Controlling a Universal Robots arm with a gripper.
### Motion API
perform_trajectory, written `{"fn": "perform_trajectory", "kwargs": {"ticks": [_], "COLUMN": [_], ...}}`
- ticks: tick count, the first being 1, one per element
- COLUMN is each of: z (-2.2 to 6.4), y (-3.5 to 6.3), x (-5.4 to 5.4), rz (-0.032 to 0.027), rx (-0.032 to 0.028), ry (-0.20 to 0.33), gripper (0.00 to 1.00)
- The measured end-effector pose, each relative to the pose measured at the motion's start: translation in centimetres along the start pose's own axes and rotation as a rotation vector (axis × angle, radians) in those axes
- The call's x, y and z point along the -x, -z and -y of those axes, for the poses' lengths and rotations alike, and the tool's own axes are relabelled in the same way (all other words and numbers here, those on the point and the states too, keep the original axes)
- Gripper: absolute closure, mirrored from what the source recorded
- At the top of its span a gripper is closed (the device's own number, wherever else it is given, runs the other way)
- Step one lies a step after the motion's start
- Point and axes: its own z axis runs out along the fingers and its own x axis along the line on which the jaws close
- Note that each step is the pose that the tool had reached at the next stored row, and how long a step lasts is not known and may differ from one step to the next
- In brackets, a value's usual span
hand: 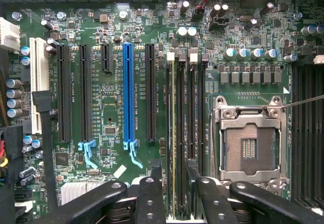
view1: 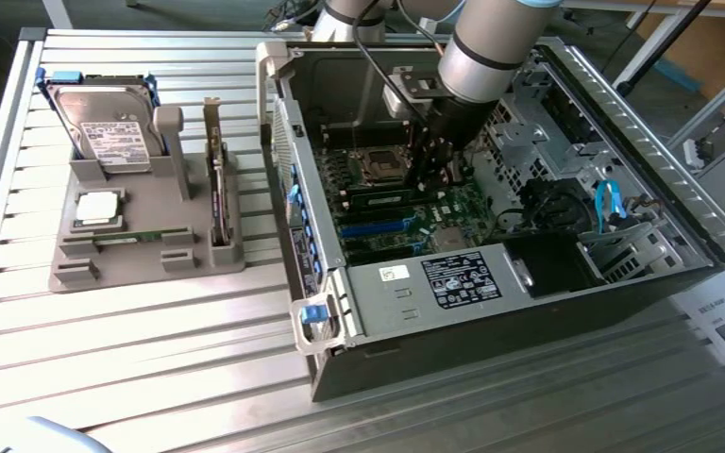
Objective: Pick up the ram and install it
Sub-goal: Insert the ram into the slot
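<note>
Your claw [hand: 173,172] has its fingers [hand: 152,193] apart, one on each side of the ram [hand: 173,117]. The ram stands on edge in a black memory slot, and you cannot tell whether either finger touches it. The arm [view1: 489,47] comes down steeply into the open case [view1: 527,321], with the claw [view1: 434,175] pointing straight at the motherboard [hand: 106,148].

Space is tight. Bare memory slots run just beside the ram, and the processor socket [hand: 248,148] with its metal frame lies near on that side. On the other side come a black expansion slot and then the blue slot [hand: 128,97].

The case walls rise around the board, and a blue cable [view1: 608,203] loops at the exterior view's right. Well apart on the tabletop [view1: 148,359], a grey holder [view1: 136,269] carries a spare green stick [view1: 129,234].
</note>
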Motion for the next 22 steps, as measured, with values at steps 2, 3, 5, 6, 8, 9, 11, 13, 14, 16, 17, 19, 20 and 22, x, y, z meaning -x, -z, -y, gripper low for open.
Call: {"fn": "perform_trajectory", "kwargs": {"ticks": [2, 3, 5, 6, 8, 9, 11, 13, 14, 16, 17, 19, 20, 22], "z": [-0.01, -0.02, -0.03, -0.03, -0.04, -0.05, -0.06, -0.08, -0.09, -0.10, -0.11, -0.13, -0.14, -0.15], "y": [0.23, 0.36, 0.62, 0.76, 1.06, 1.24, 1.57, 1.95, 2.13, 2.52, 2.72, 3.10, 3.29, 3.66], "x": [0.0, 0.0, 0.0, 0.0, 0.0, 0.0, 0.0, 0.0, 0.1, 0.1, 0.1, 0.1, 0.1, 0.1], "rz": [0.0001, 0.0000, 0.0000, 0.0000, 0.0000, 0.0000, 0.0000, 0.0000, 0.0000, 0.0000, 0.0000, 0.0001, 0.0000, 0.0000], "rx": [0.0000, 0.0000, 0.0000, 0.0000, 0.0000, 0.0000, 0.0000, 0.0000, 0.0000, 0.0000, 0.0000, 0.0000, 0.0000, 0.0000], "ry": [0.000, 0.000, 0.000, 0.000, 0.000, 0.000, 0.000, 0.000, 0.000, 0.000, 0.000, 0.000, 0.000, 0.000], "gripper": [0.69, 0.69, 0.69, 0.69, 0.69, 0.69, 0.69, 0.69, 0.69, 0.69, 0.69, 0.69, 0.69, 0.69]}}
